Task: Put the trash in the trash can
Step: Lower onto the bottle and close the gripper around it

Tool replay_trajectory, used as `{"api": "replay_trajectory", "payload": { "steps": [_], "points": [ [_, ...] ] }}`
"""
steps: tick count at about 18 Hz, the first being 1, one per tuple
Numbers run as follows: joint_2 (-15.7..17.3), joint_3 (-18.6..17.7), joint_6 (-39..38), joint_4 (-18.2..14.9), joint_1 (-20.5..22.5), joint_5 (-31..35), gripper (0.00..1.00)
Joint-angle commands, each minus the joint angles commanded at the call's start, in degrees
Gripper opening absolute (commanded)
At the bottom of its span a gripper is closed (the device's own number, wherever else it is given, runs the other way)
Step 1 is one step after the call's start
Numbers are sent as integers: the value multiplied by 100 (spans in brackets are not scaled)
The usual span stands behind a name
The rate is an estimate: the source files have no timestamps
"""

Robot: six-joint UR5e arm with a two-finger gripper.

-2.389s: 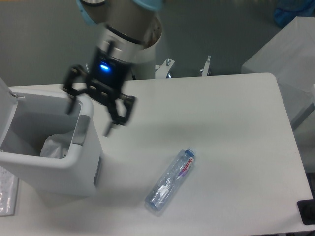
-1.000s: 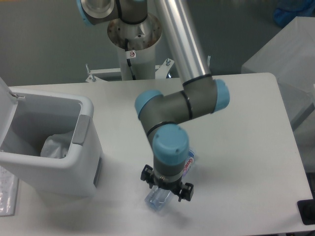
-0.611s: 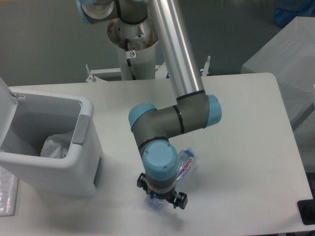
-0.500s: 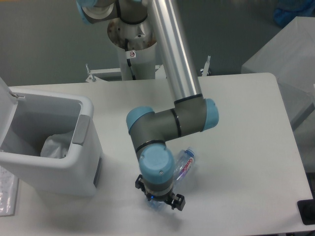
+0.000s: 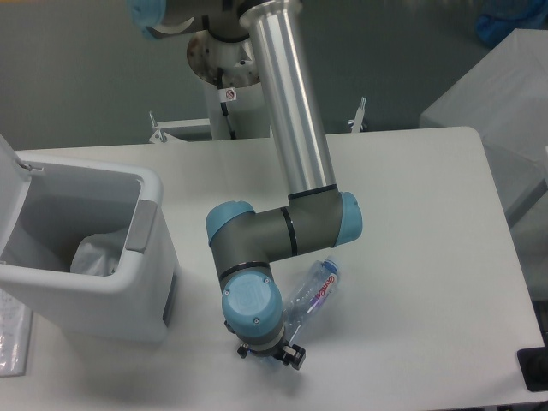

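The water bottle lies on its side on the counter, toward the middle of the near edge, its cap end pointing up and away and its base end hidden beneath the arm's wrist. The tool sits low over that base end, close to the counter surface; the wrist blocks the view of the fingers, so I cannot tell whether they are spread, closing, or already gripping the bottle. The crumpled wrapper already rests inside the trash can, which stands at the counter's left edge with its lid tipped up and open.

The step in hand looks like the pick of the bottle. A thin, clear bottle tends to roll and squash, so the fingers should straddle it across its width and close gently but fully. A grip at the very end may let it pivot on lifting. The lift must clear the can's near wall before moving left over the opening.
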Motion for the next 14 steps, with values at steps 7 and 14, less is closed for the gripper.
{"api": "replay_trajectory", "payload": {
  "steps": [7, 14],
  "points": [
    [167, 44, 0, 9, 35, -61, 60],
    [922, 97, 26, 62, 535, -1104, 55]
  ]
}}
